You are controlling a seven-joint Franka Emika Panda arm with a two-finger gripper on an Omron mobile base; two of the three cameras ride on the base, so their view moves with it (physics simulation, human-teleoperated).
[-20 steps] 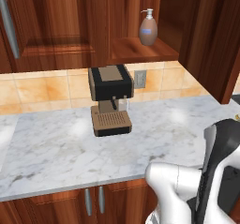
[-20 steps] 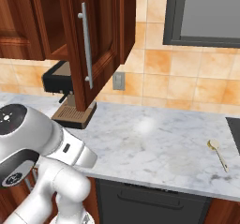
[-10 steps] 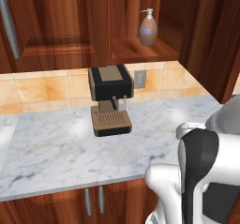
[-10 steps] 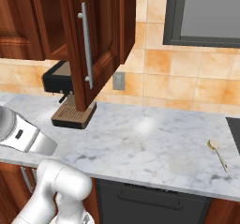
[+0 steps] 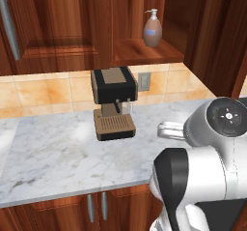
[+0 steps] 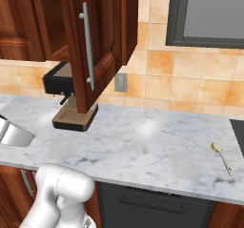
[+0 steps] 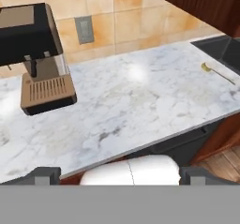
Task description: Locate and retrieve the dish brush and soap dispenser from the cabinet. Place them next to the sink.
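The soap dispenser (image 5: 152, 29), a brownish bottle with a blue label and a white pump, stands upright on the shelf of the open wall cabinet (image 5: 140, 52). The cabinet's door (image 6: 97, 50) hangs open over the counter. The dish brush lies on the counter at the right. In the hand view my gripper (image 7: 121, 176) is open, its two dark fingertips (image 7: 44, 175) wide apart with nothing between them. It hangs in front of the counter's edge and looks across the marble top, low and well short of the cabinet. The sink (image 6: 12, 132) lies at the counter's right end.
A black and brown coffee machine (image 5: 113, 104) stands on the marble counter (image 5: 53, 152) directly below the cabinet, by a wall outlet (image 5: 144, 79). The dish brush, with a round tan head (image 6: 221, 155), lies near the dark sink (image 7: 220, 49). My white arm (image 5: 202, 177) rises at the lower right.
The arm has swung: its upper links have turned and risen in the left base view and moved off to the left in the right base view. The soap dispenser has not moved and the jaws have stayed open.
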